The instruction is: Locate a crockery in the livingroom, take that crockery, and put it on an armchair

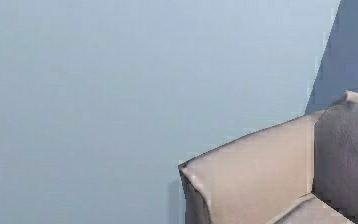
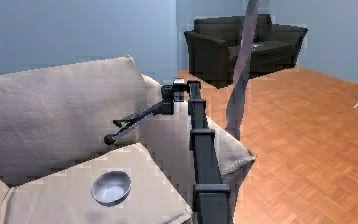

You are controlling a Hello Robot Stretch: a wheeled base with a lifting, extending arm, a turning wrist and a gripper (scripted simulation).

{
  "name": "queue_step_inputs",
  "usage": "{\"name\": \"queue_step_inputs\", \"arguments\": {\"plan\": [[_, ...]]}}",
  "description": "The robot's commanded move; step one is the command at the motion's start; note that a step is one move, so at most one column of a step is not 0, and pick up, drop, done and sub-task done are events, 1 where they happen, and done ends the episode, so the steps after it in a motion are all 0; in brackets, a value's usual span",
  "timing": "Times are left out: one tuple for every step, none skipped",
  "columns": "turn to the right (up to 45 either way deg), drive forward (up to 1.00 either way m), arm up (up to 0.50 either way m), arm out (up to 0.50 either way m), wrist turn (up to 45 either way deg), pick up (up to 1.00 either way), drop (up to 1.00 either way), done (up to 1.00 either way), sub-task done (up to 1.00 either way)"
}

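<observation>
- Task item: 1 small grey bowl lies upright on the seat cushion of the beige armchair, in the arm side view's lower left. The bowl rests a short way in front of the backrest.
- Arm: the dark square bar rises from the bottom edge just right of the middle. In the picture it crosses the armchair's right side.
- End effector: the dark body sits at the bar's far end. Its 2 thin fingers slope down to the left in front of the armchair's backrest.
- Fingertip position: the tips stand above the bowl in the picture, with a strip of cushion visible between them. Whether they are over the bowl or beside it cannot be told.
- End effector state: the finger setting cannot be told, nor whether anything is held.
- Background: a dark sofa stands against the blue wall, well apart from the armchair, on an orange wooden floor. A thin grey pole slants across the sofa's front.
- Forward view: pale blue wall, with a beige armrest at lower right and a grey padded back at the right edge.
</observation>
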Motion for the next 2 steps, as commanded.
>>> {"name": "queue_step_inputs", "arguments": {"plan": [[0.0,0.00,0.00,-0.08,0.0,0.00,0.00,0.00,0.00],[0.0,0.00,0.00,0.00,0.0,0.00,0.00,1.00,0.00]]}}
